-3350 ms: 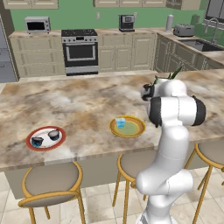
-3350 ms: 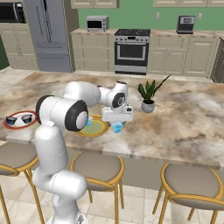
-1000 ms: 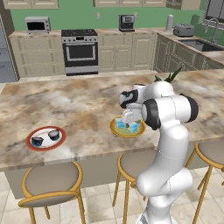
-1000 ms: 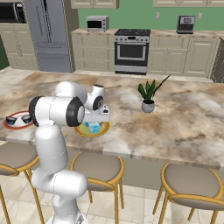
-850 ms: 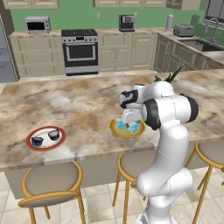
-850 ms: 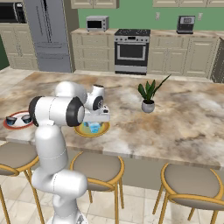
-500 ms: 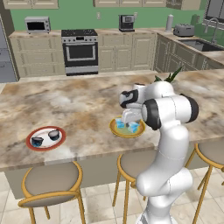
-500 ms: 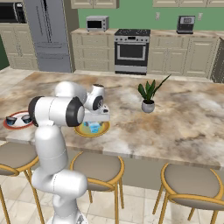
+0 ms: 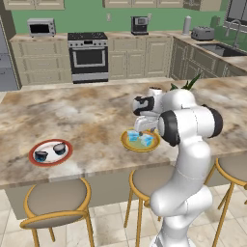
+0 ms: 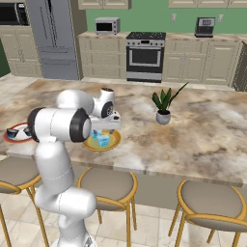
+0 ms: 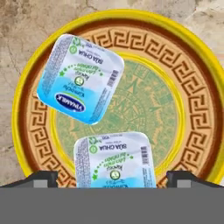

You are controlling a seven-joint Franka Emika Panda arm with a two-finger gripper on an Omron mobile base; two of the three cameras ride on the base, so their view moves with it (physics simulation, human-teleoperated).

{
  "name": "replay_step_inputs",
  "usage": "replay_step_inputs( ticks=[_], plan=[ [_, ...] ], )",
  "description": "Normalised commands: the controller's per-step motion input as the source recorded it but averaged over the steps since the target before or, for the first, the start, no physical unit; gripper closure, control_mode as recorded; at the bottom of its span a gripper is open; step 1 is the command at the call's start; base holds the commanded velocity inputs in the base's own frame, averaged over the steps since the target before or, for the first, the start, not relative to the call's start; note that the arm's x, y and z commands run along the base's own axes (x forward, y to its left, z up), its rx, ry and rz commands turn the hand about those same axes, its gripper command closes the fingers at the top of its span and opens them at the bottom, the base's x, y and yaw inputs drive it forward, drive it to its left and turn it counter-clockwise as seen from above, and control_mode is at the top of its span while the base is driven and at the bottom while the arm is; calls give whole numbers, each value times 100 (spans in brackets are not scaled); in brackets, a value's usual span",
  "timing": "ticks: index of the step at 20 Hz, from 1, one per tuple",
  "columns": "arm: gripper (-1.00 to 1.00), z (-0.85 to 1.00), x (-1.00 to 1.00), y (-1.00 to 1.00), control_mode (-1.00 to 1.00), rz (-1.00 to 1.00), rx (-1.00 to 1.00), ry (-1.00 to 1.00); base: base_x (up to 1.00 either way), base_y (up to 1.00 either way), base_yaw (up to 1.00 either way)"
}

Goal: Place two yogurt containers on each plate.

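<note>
Golden-rimmed yellow-green plate [image 11: 197, 109] on the marble counter [image 9: 91, 116] carries both light blue yogurt cups [image 11: 78, 78]. Gripper [image 11: 114, 180] hovers over it, jaws spread wide around nothing. Left of it, the orange-rimmed plate [image 9: 34, 150] bears two dark cups [image 9: 59, 147].

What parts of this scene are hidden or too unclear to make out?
- Near blue cup: hand view, its lower end hidden behind the gripper.
- Dark cups: left base view, too small to read any label.
- Red-rimmed plate: right base view, partly hidden behind the arm.

Home kitchen, stove [image 9: 88, 57], fridge [image 10: 52, 38], marble island [image 9: 72, 116], stools [image 9: 55, 202]
</note>
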Motion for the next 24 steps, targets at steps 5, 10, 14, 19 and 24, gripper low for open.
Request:
replay_step_inputs(
  ticks=[5, 10, 14, 19, 24],
  plan=[
    [-100, 37, -55, 0, -100, -1, 0, -4, 0, 0, 0],
    [-100, 29, -100, 0, -100, -5, 0, -13, 0, 0, 0],
    [-100, 50, -58, 10, -100, -2, 0, -6, 0, 0, 0],
    [-100, 60, -44, 0, -100, -7, 0, -4, 0, 0, 0],
    [-100, 75, -11, 0, -100, -5, 2, -1, 0, 0, 0]
  ],
)
